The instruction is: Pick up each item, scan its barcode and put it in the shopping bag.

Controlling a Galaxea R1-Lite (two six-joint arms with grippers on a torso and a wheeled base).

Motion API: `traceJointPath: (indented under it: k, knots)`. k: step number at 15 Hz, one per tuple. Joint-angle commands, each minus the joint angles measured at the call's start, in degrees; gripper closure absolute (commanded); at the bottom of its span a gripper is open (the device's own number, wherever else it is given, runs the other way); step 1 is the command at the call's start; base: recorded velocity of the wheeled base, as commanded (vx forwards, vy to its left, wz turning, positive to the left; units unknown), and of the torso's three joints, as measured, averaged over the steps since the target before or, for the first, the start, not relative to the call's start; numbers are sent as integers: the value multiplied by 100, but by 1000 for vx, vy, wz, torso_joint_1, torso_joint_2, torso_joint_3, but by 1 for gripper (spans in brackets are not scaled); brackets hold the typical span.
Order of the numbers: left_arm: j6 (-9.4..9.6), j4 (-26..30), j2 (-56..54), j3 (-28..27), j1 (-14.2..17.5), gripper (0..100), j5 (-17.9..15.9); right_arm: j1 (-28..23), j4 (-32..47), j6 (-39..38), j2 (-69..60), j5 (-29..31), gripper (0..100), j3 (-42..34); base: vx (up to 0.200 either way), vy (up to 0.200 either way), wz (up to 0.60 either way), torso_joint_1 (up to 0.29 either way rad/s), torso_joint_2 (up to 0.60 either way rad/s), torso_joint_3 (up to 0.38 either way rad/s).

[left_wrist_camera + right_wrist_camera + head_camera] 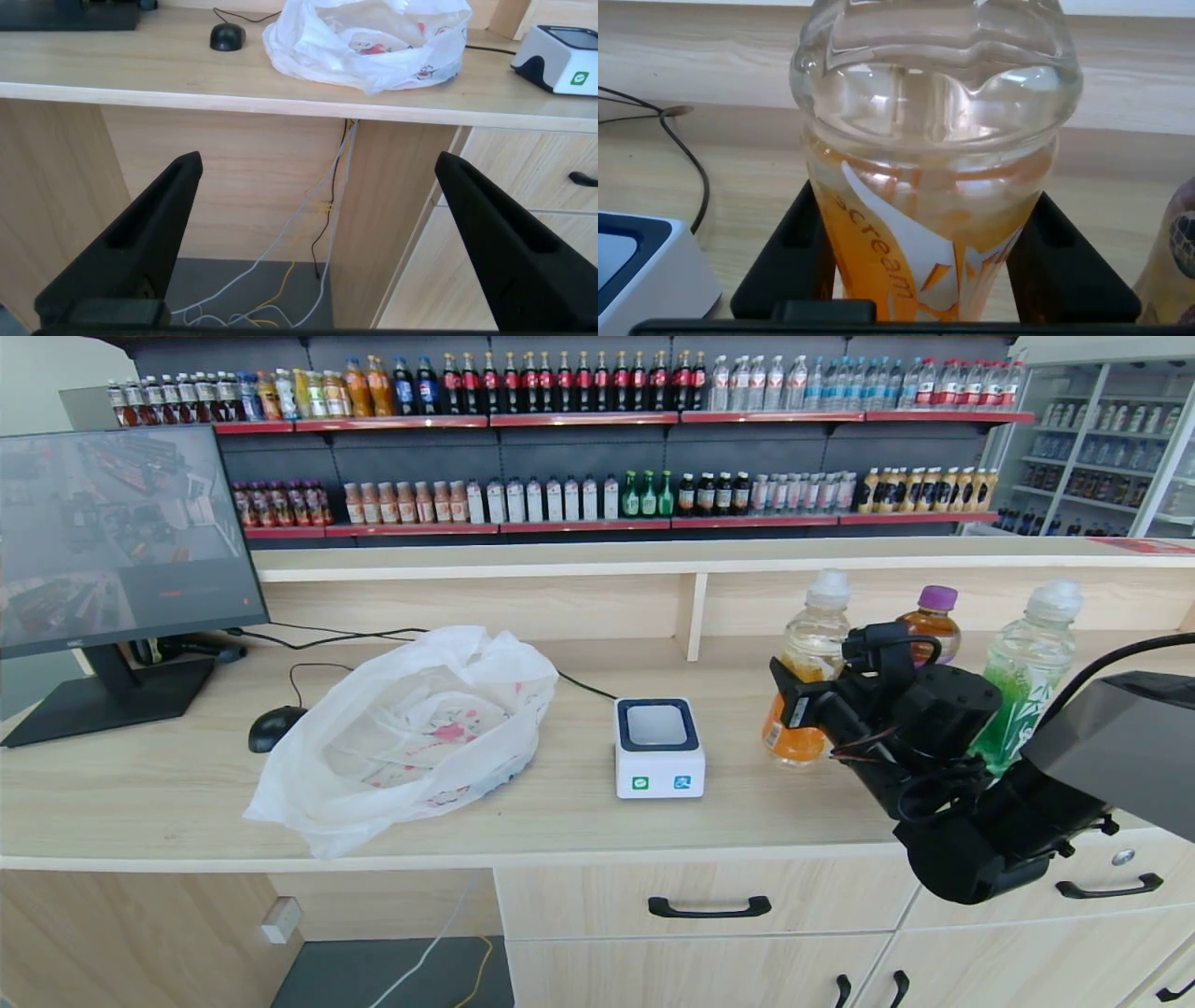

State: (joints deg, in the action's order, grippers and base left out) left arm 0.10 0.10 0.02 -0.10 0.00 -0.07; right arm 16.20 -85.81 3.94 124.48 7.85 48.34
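Observation:
An orange drink bottle point(808, 658) with a white cap stands on the wooden counter point(579, 812), right of the white barcode scanner point(658, 747). My right gripper point(794, 698) is at its label. In the right wrist view the bottle point(934, 187) sits between the two black fingers point(794, 247), which press against its sides. A purple-capped bottle point(932, 616) stands behind it and a green bottle point(1027, 667) to its right. The white shopping bag point(411, 737) lies open left of the scanner. My left gripper point(318, 243) hangs open and empty below the counter's front edge, facing the bag point(374, 42).
A monitor point(121, 541) stands at the counter's left end, with a black mouse point(275, 728) and cables beside the bag. A raised wooden ledge point(691, 569) backs the counter. Drawers with black handles point(709, 907) are underneath. Bare counter lies between bag and scanner.

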Motion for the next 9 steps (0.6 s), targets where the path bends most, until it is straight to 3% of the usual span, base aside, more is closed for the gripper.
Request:
traceJointPath:
  k: [1, 9]
  knots:
    - [-1, -1, -2, 1, 0, 0, -1, 6, -15, 11, -11, 6, 100, 9, 0, 0, 0, 0, 0, 0]
    - [-1, -1, -2, 1, 0, 0, -1, 15, -24, -25, -380, 164, 100, -44, 0, 0, 0, 0, 0, 0]
